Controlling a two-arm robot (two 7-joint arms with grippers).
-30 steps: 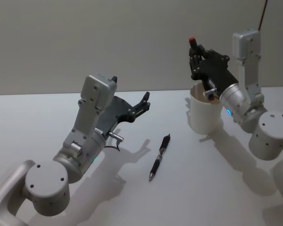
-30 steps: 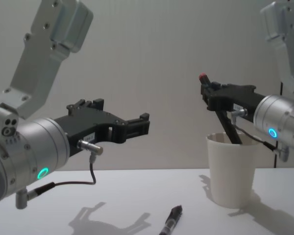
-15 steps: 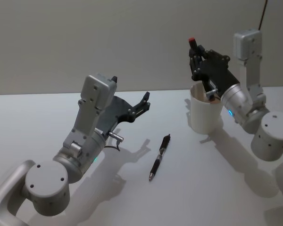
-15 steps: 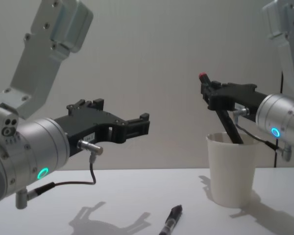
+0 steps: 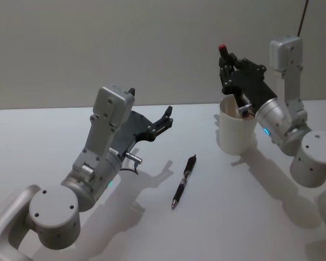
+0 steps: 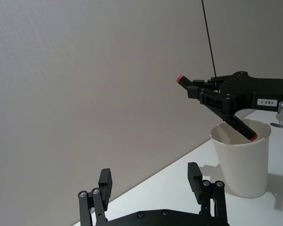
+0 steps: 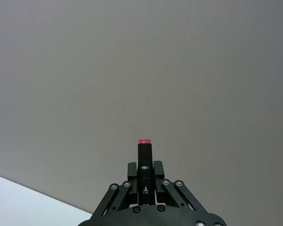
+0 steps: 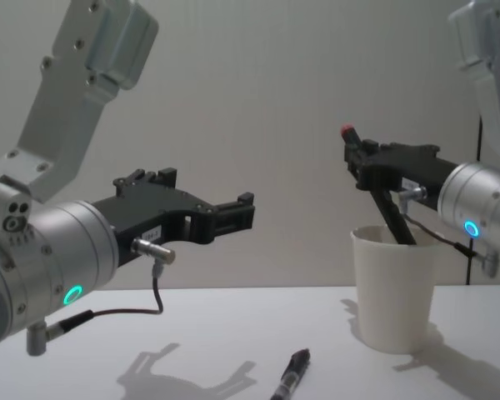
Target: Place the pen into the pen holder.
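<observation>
One tapered white pen holder [image 8: 393,292]

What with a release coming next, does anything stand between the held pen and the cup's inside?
Nothing visible does. The right gripper holds the red-capped pen tilted, its lower end already inside the pen holder's open mouth.

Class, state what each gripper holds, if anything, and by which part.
Right gripper grips the red-tipped pen near its upper end, lower end in the cup. Left gripper open, empty.
</observation>
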